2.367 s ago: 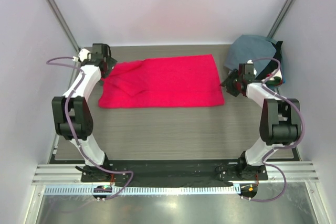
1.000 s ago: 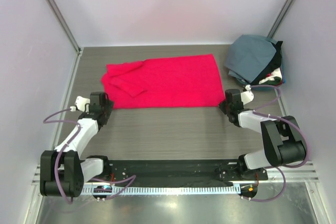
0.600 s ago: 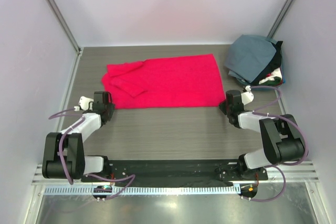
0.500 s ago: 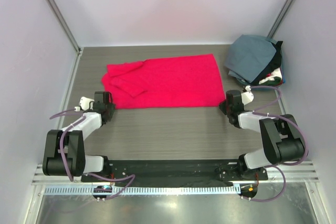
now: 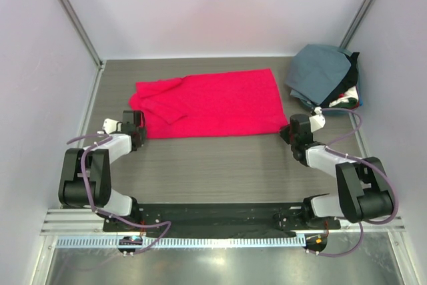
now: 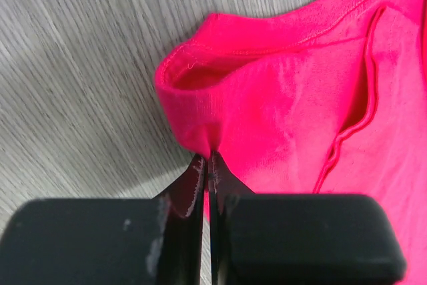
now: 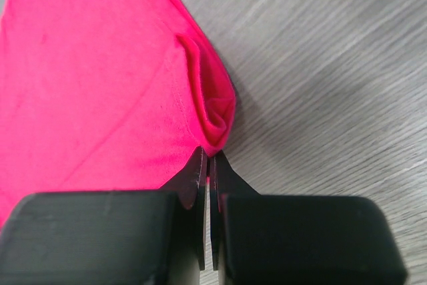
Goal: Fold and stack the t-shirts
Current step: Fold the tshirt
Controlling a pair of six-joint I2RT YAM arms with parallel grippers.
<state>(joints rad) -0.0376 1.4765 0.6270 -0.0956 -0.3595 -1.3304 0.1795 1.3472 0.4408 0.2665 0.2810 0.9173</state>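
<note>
A bright red t-shirt [image 5: 210, 103] lies spread flat across the table, its sleeve folded in at the left. My left gripper [image 5: 138, 127] sits at the shirt's near left corner, shut on a pinch of the red cloth [image 6: 200, 135]. My right gripper [image 5: 288, 130] is at the near right corner, shut on the bunched red hem [image 7: 217, 121]. In the back right corner lies a heap of other t-shirts [image 5: 325, 78], slate grey-blue on top, with dark, white and blue edges showing at its right side.
White walls close in the table [image 5: 220, 165] at left, back and right. The arm bases stand on a black rail [image 5: 213, 217] at the near edge, with purple cables looping beside each arm.
The left gripper came down to the shirt's near left corner and shut on the cloth. The right gripper shut on the near right corner, its arm shifting slightly.
</note>
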